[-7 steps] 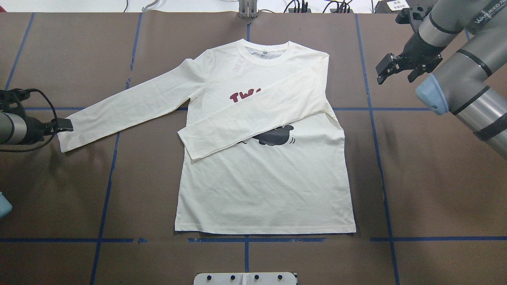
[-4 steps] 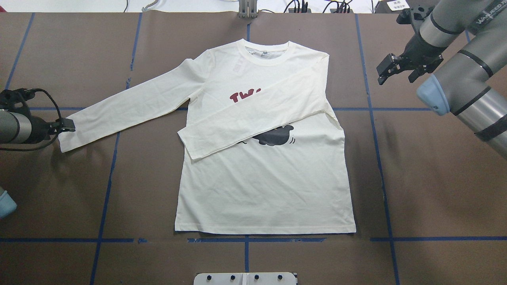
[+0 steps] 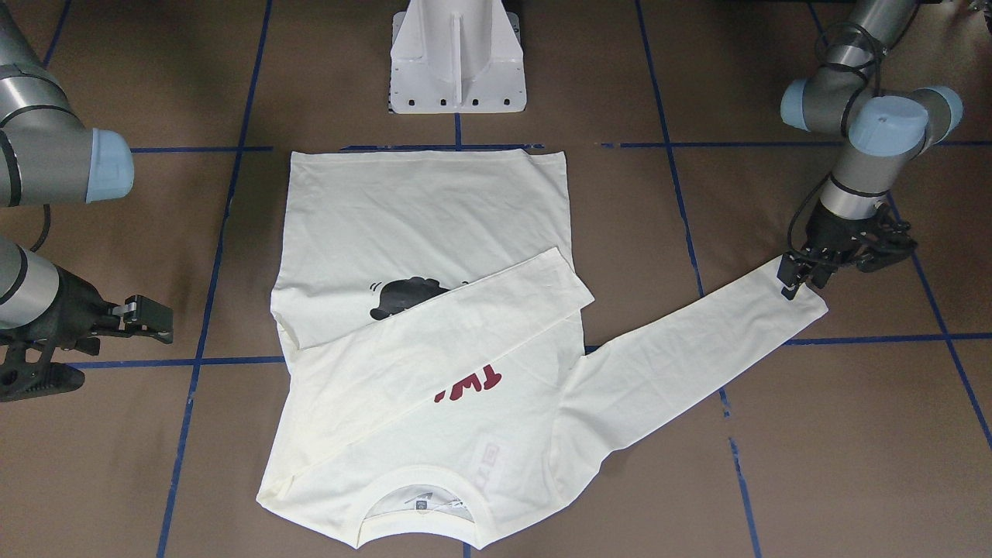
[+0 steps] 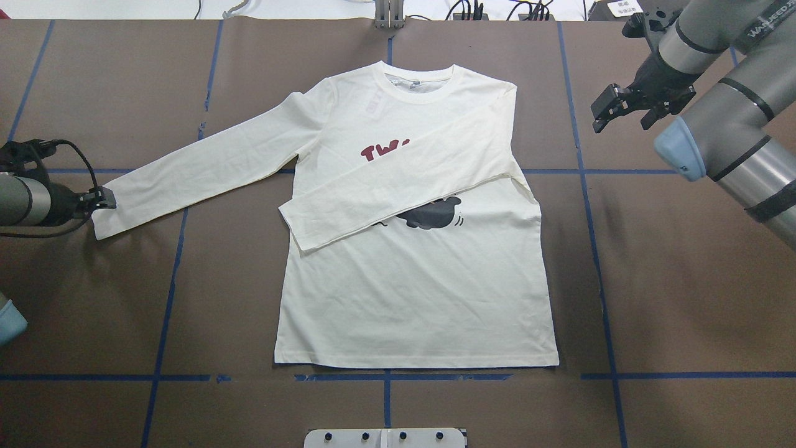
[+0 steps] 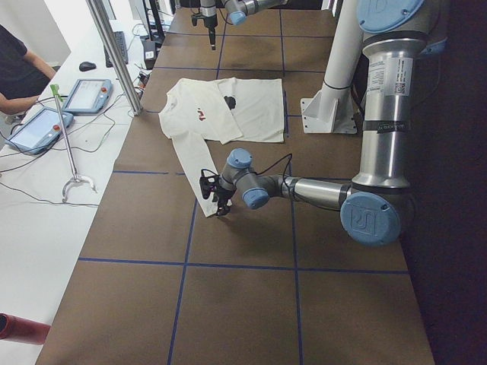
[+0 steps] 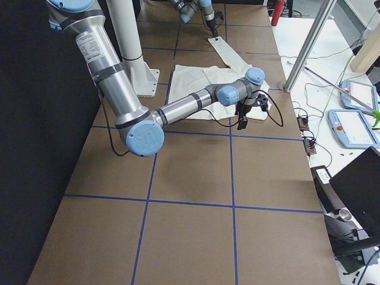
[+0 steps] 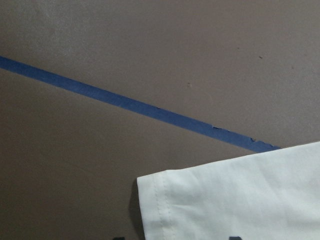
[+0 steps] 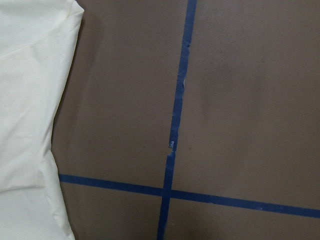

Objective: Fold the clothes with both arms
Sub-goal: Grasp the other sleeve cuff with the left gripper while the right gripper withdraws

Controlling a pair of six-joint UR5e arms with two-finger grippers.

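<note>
The clothes, a cream long-sleeved T-shirt (image 4: 410,292) (image 3: 403,209), lie flat and face up. One sleeve is folded across the chest and half covers the red lettering (image 4: 382,151) and black cat print (image 4: 432,216). The other sleeve stretches out to its cuff (image 4: 109,218) (image 7: 225,200). My left gripper (image 4: 104,200) (image 3: 798,277) sits low at that cuff, open, with its fingertips either side of the cuff edge in the left wrist view. My right gripper (image 4: 622,109) (image 3: 149,318) hangs open above bare table beside the shirt's shoulder (image 8: 30,75), holding nothing.
The table is brown with a grid of blue tape lines (image 4: 584,171). The white pedestal base (image 3: 457,62) stands at the robot's edge. A side bench holds tablets (image 5: 87,95) and cables, and a person (image 5: 15,68) sits there. A metal pole (image 5: 114,53) rises at the far edge.
My left gripper has edged slightly toward the near part of the cuff. The right gripper has stayed where it was. The shirt has not moved.
</note>
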